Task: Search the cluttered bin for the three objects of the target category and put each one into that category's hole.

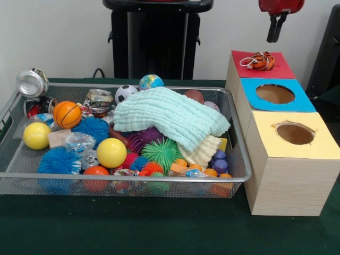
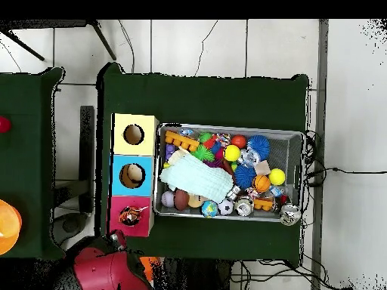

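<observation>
Clutter is filling the bin (image 1: 240,175) in the front view: we are seeing balls, spiky toys, crushed cans and a pale green cloth (image 1: 170,118) draped over the middle, which is probably covering more toys. The bin is sitting on the green table just beside a row of three boxes, each with a coloured top. The yellow box (image 1: 297,154) and the blue box (image 1: 277,94) are showing open round holes; on the red box (image 1: 259,65) a small orange-and-black striped toy (image 1: 262,61) is sitting over where the hole should be, so we are judging it stuck or not yet dropped through. The gripper (image 1: 274,36) is hanging above that red box, holding nothing; its dark fingers are looking close together, but we cannot tell their gap.

From overhead, we are finding the bin's rim (image 2: 301,174) to the right of the three boxes, with the striped toy on the red top. The red arm (image 2: 106,268) is showing at the bottom edge; its fingers are being hidden here.
</observation>
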`<state>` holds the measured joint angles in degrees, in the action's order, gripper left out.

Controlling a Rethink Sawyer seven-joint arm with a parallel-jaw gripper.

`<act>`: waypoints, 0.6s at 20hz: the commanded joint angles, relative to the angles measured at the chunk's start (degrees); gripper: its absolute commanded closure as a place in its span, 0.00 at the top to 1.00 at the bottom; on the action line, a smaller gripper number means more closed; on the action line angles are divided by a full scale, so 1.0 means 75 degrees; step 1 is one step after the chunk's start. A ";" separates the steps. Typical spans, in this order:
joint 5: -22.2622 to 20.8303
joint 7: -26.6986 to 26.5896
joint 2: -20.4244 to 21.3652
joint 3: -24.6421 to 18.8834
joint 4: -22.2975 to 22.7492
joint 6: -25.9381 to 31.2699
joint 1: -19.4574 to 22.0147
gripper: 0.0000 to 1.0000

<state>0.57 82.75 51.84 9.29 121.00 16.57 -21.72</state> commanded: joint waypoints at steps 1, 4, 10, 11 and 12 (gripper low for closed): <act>-0.0623 0.0616 0.0196 -0.0433 0.0359 0.0647 -0.0050 0.00; -0.0680 0.0583 0.0358 -0.0335 0.0226 0.1365 -0.0144 0.00; -0.0824 0.0623 0.0678 -0.0078 -0.0415 0.3477 -0.0471 0.00; -0.0846 0.0651 0.0695 -0.0097 -0.0442 0.3564 -0.0469 0.00; -0.0821 0.0701 0.0634 -0.0143 -0.0454 0.3481 -0.0454 0.00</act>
<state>-2.92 82.75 55.02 9.17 121.79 30.34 -24.88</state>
